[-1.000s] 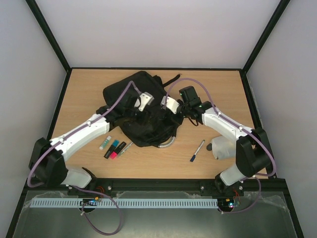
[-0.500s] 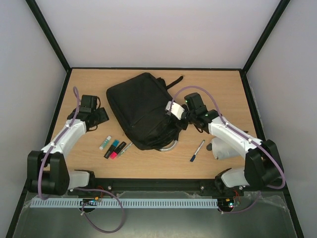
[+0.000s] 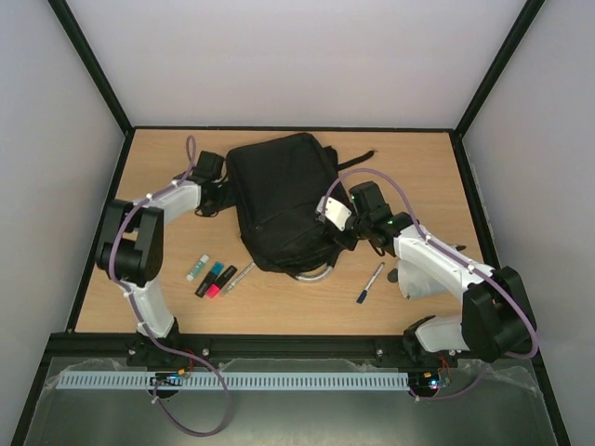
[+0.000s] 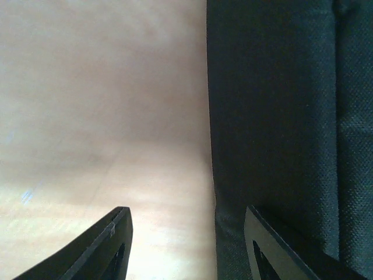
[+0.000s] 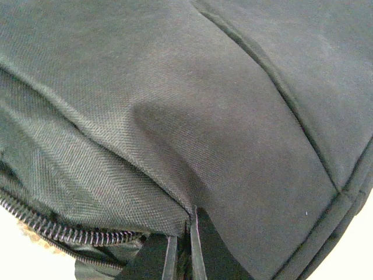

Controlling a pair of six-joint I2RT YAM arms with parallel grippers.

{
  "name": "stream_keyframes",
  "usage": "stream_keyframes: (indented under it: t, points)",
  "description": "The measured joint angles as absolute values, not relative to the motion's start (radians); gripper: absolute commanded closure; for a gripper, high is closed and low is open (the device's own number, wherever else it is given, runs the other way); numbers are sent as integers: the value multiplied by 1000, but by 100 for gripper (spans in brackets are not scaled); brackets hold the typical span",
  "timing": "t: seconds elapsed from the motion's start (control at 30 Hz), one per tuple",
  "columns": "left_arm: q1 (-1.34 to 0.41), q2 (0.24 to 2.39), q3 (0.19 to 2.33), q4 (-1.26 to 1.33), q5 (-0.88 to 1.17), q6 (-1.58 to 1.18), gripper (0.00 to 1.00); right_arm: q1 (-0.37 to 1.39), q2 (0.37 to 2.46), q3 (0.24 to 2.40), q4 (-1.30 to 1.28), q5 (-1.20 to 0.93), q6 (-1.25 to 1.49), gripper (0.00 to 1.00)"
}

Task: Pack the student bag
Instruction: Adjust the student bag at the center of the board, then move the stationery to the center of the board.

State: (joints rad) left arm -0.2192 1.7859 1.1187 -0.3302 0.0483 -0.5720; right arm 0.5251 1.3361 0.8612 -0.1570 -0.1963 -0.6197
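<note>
Within the last second the student bag (image 3: 279, 200) has been turned and shifted toward 3 o'clock on the table (image 3: 409, 158). The right tool (image 5: 182, 230) is clamped on its fabric beside the zip (image 5: 64, 233); the left tool (image 4: 185, 217), jaws apart, has been brought to its 9 o'clock edge. Unzipping is judged next.

No text, brand or number can be read in any view. The markers (image 3: 212, 276) lying near left of the student bag (image 3: 279, 195) are too small for any print on them to be told.
</note>
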Motion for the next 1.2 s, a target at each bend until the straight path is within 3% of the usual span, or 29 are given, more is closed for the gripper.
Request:
stream_keyframes:
  t: [0.13,0.3,0.4,0.8,1.2]
  points:
    - [-243,1911,1281,-313,62,-555,46,524,1336,859,-163,-167,-621,84]
    - [-266,1967,1359,-300,86,-526,43,524,1335,859,-215,-175,-630,53]
    - [-271,1948,1352,-312,79,-516,41,524,1331,861,-291,-186,-651,44]
    - [-358,1570,1241,-317,86,-396,37,356,1142,914,-688,-151,-768,42]
    - [-457,1513,1109,-250,221,-236,36,31,1181,940,-936,12,-1015,41]
